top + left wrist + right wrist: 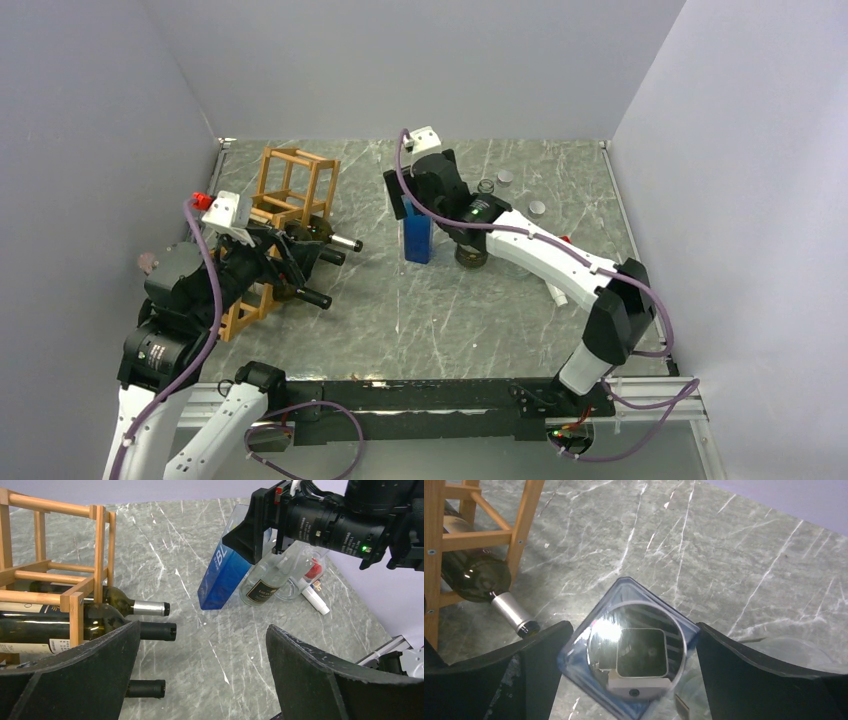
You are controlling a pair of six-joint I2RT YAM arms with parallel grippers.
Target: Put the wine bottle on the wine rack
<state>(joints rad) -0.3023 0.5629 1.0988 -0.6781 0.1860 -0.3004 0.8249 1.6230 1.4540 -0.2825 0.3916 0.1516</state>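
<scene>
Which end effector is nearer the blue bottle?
Right. The right end effector hangs over the blue bottle, fingers straddling its top; the left end effector sits by the wine rack.

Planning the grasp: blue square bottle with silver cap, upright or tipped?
Upright. The blue square bottle stands on its base; the right wrist view looks straight down on its round silver cap.

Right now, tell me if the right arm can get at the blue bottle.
Probably yes: its open fingers straddle the blue bottle from above, nothing between, though a clear bottle crowds one side.
</scene>
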